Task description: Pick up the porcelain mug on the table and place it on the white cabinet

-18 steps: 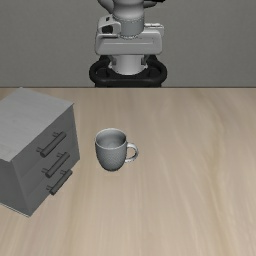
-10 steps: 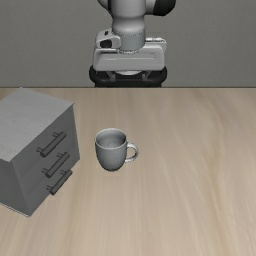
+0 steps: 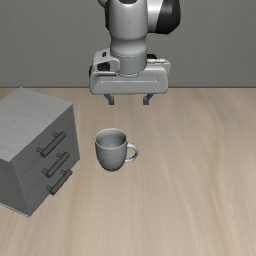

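A grey porcelain mug (image 3: 113, 151) stands upright on the wooden table (image 3: 190, 190), its handle pointing to the exterior view's right. My gripper (image 3: 128, 100) hangs above and behind the mug, a clear gap away from its rim. Its two dark fingers (image 3: 109, 100) point down and stand wide apart, open, with nothing between them. The cabinet (image 3: 30, 140) sits at the exterior view's left, grey-white, with three drawer handles on its front face. Its flat top is bare.
The robot's base ring (image 3: 128, 76) stands at the table's far edge behind the gripper. A grey wall runs across the back.
The gripper has come down and forward from near the base to just above and behind the mug. The fingertips are now in sight. Mug and cabinet have stayed put.
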### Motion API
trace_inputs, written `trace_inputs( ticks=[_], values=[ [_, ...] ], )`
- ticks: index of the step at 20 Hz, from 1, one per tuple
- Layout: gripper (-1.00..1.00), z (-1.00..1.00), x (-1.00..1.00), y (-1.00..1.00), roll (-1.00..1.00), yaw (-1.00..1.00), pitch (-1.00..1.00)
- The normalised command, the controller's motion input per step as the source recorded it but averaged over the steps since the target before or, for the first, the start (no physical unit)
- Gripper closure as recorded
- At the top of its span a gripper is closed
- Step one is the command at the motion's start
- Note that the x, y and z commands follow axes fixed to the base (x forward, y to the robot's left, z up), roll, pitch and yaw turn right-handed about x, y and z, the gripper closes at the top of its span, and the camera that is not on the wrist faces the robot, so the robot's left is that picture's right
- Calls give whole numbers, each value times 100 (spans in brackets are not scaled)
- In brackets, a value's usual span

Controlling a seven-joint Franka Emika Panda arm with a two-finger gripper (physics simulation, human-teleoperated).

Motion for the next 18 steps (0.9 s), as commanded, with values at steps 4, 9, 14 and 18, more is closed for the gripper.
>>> trace_inputs(
  ticks=[4, 9, 14, 18],
  values=[
    [-100, -100, 0, 0, 0, 0, 0],
    [-100, -100, 0, 0, 0, 0, 0],
    [-100, -60, -40, 0, 0, 0, 0],
    [100, -75, 0, 0, 0, 0, 0]
  ],
)
